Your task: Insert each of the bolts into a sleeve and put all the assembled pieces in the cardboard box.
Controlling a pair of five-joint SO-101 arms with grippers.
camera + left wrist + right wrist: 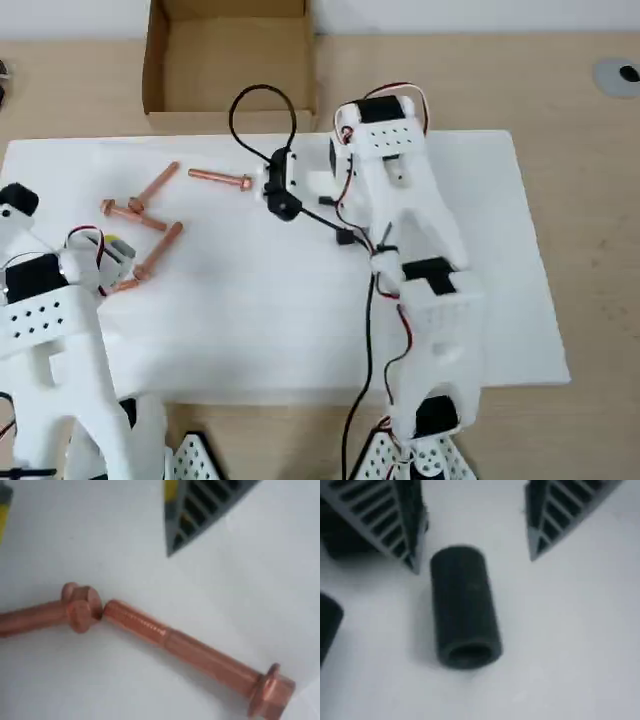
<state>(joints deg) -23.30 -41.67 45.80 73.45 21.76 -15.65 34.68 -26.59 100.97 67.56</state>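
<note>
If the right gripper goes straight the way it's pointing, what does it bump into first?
Probably the black sleeve lying on the board, just ahead of the right gripper and its open jaws; depth is unclear.

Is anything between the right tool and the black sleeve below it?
Nothing visible does: the sleeve lies bare on the white sheet, and the right tool, open, flanks one end of it.

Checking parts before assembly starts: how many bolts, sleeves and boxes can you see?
Copper bolts: 5
Black sleeves: 2 clearly seen, one cut off by the frame
Cardboard box: 1
Total: 8
</note>
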